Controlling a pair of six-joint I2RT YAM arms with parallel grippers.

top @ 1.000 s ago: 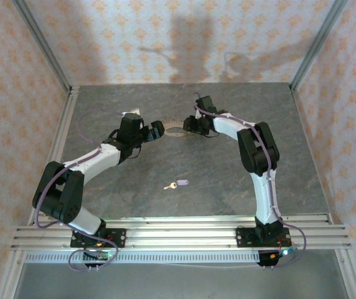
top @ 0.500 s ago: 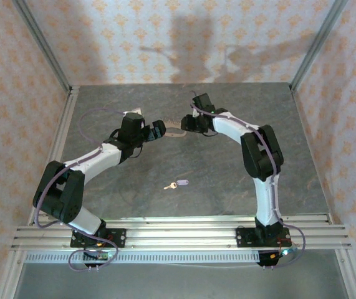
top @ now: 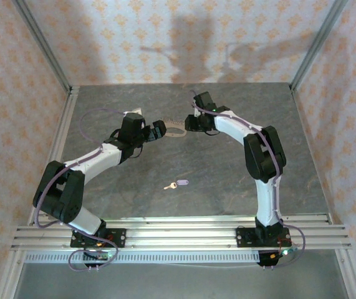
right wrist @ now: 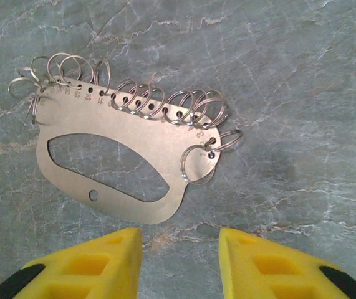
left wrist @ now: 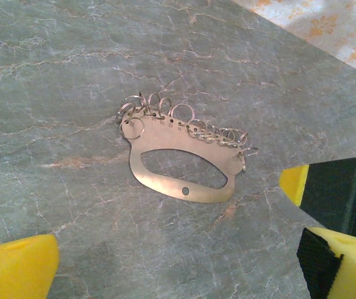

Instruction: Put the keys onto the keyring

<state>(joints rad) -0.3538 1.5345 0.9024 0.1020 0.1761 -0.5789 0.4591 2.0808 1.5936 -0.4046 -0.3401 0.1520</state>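
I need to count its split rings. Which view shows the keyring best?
The right wrist view: the keyring lies close and large, each split ring along its edge distinct. In the left wrist view the keyring is whole but smaller and less distinct. In the top external view the keyring is a tiny pale sliver.

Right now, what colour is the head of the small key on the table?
Pale gold, on the key, seen best in the top external view.
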